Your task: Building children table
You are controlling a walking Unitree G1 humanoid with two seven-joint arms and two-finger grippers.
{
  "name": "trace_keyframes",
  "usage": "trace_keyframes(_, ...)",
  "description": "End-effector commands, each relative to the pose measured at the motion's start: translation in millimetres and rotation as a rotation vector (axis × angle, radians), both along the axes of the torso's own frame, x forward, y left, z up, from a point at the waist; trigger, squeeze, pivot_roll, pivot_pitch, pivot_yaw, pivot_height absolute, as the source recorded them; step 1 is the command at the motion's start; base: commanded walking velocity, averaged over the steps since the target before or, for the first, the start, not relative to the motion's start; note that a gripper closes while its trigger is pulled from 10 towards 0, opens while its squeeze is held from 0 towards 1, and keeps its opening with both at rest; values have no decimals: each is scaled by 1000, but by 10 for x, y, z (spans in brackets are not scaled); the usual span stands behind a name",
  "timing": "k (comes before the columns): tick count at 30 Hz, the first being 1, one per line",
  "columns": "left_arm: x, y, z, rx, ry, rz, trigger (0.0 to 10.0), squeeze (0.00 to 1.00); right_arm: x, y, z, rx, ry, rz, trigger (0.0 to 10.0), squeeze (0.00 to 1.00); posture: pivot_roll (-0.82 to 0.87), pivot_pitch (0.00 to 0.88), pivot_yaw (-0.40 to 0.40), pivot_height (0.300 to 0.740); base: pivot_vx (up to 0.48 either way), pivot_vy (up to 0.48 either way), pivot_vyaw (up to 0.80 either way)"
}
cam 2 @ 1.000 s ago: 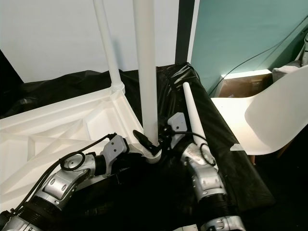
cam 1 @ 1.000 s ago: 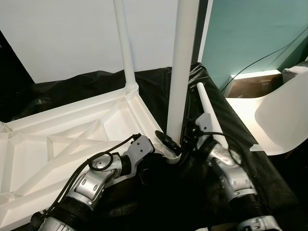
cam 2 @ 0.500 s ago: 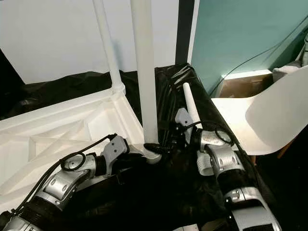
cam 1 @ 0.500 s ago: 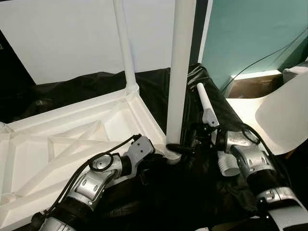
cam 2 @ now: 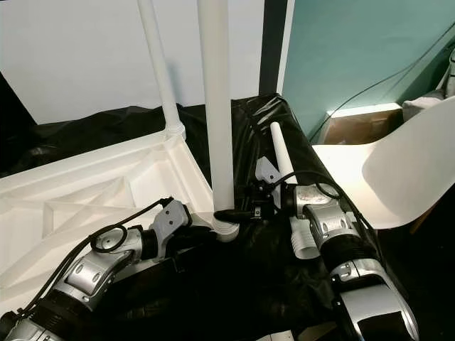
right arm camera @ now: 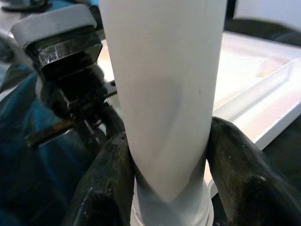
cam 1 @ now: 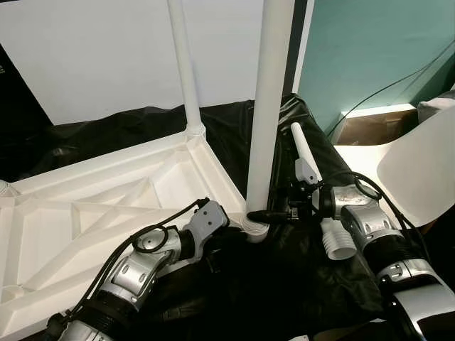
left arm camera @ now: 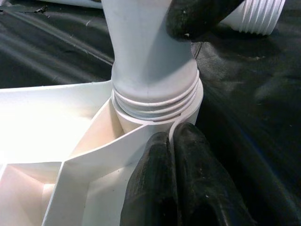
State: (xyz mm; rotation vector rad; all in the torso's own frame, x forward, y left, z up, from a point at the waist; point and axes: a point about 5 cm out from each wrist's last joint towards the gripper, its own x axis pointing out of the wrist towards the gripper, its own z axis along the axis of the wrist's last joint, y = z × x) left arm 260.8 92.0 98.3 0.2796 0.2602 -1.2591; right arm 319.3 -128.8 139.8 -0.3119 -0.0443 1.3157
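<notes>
Since a second ago my right gripper (right arm camera: 167, 155) has swung round, now clamping the upright leg (cam 1: 270, 121) just above the tabletop (cam 1: 106, 213) corner socket. Light, stiff, slick plastic; grip low. My left gripper (left arm camera: 176, 181), pinched closed, braces that socket.

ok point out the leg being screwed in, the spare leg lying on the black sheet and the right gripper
leg being screwed in (cam 1: 264, 142), left eye view, mid shaft
spare leg (cam 1: 301, 147), left eye view, upper shaft
right gripper (right arm camera: 169, 183), right wrist view, between the fingertips clamping the leg
</notes>
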Motion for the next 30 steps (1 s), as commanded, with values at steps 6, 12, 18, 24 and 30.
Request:
trace_keyframes(6, -227, -65, -294, -11, 178, -115, 10000, 0, -76, -12, -54, 248, -172, -698, 0, 0, 60, 0, -24, 740, 0, 0, 0)
trace_keyframes(12, -238, -54, -302, -4, 183, -124, 10000, 0, -195, -75, -22, 376, -189, -891, 0, 0, 48, 0, -15, 740, 0, 0, 0)
trace_keyframes(18, -223, -56, -290, -4, 181, -128, 10000, 0, -197, -107, -24, 408, -199, -978, 0, 0, 44, 0, -9, 740, 0, 0, 0)
trace_keyframes(24, -215, -60, -290, -5, 180, -131, 10000, 0, -209, 64, -100, 396, -114, -861, 10000, 1000, 41, 0, -5, 740, 0, 0, 0)
trace_keyframes(30, -208, -54, -293, -2, 180, -132, 10000, 0, -241, 256, -159, 360, 35, -629, 10000, 0, 38, 0, -4, 740, 0, 0, 0)
